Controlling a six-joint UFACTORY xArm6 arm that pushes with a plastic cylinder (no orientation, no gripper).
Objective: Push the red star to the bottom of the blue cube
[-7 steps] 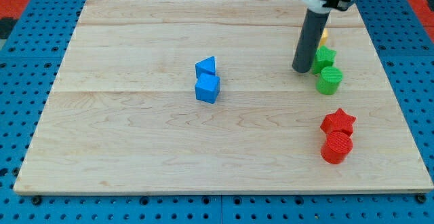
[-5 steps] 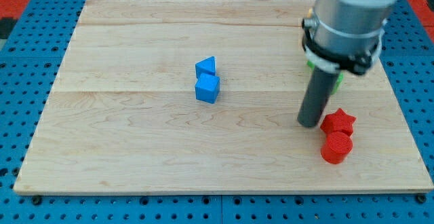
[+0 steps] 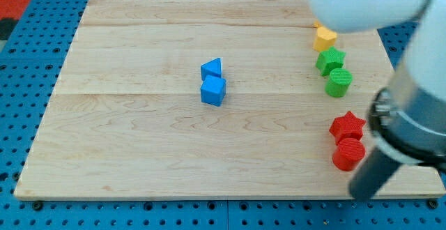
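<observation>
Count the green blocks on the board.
2: a green star near the view's right edge, and a green cylinder touching it just below. The arm covers that corner, so another may be hidden.

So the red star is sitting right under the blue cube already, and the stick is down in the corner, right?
Not quite. The camera view shows the red star far off at the view's right, just above a red round block, nowhere near the blue cube. The rest is right: my tip is down by the bottom right corner, just below and to the right of the red round block.
</observation>
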